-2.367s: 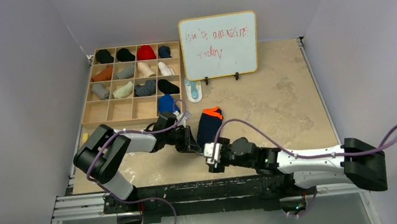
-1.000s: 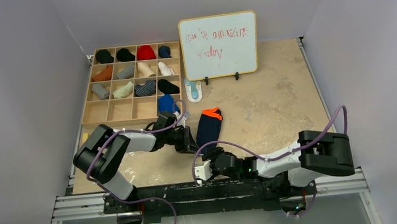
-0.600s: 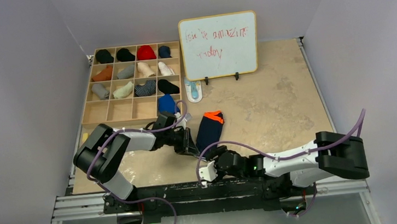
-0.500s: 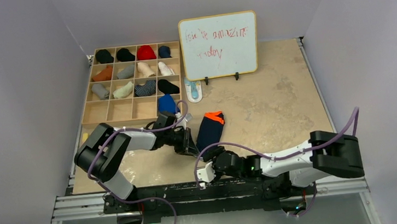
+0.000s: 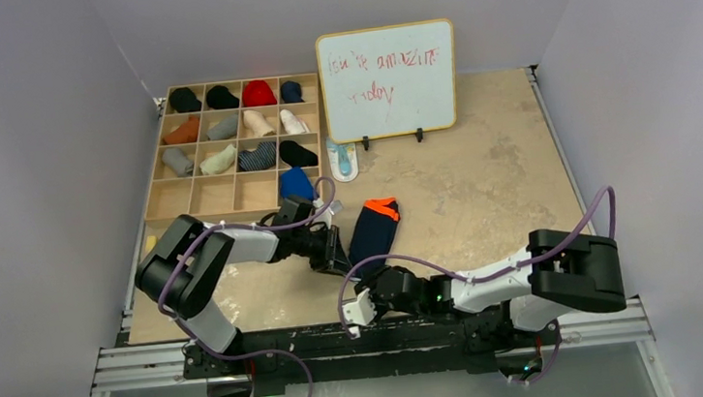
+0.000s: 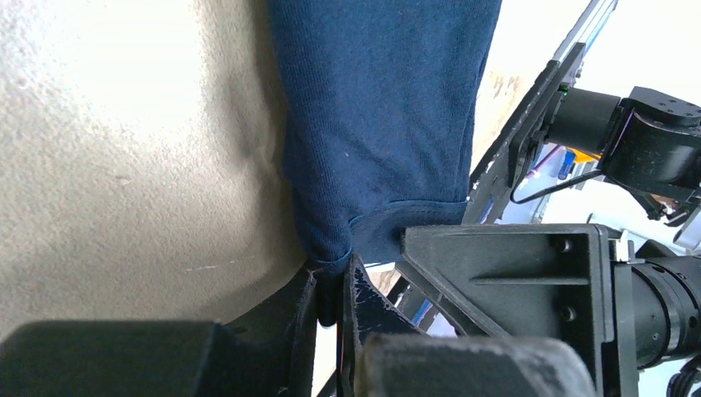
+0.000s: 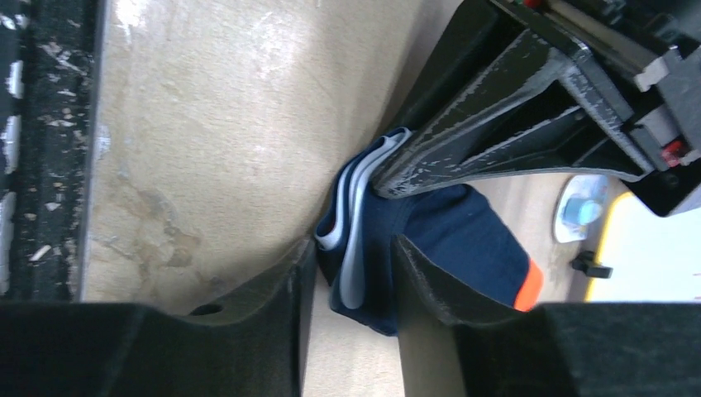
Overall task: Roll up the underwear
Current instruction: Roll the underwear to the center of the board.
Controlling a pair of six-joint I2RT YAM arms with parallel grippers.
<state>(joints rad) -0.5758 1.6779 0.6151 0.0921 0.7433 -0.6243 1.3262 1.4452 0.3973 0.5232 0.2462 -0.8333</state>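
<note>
The navy underwear (image 5: pixel 371 230) with orange trim lies lengthwise on the table, orange end far. My left gripper (image 5: pixel 337 257) is shut on its near left corner; the left wrist view shows the fabric (image 6: pixel 388 107) bunched into the pinch of the left gripper (image 6: pixel 335 285). My right gripper (image 5: pixel 365 301) lies low at the table's near edge. In the right wrist view the right gripper (image 7: pixel 355 246) is open and straddles the underwear's folded near end (image 7: pixel 364 223), where pale band edges show. The left gripper's finger (image 7: pixel 496 107) clamps that end from above.
A wooden compartment box (image 5: pixel 235 142) holding several rolled garments stands at the back left, with a blue roll (image 5: pixel 296 182) by its near corner. A whiteboard (image 5: pixel 388 80) stands at the back, a small white and blue object (image 5: pixel 343 160) in front of it. The metal rail (image 5: pixel 342 340) borders the near edge.
My right arm has drawn back and down to the near edge, its gripper now pointing at the underwear's near end. The underwear's far end has swung slightly right. The left gripper keeps its grip.
</note>
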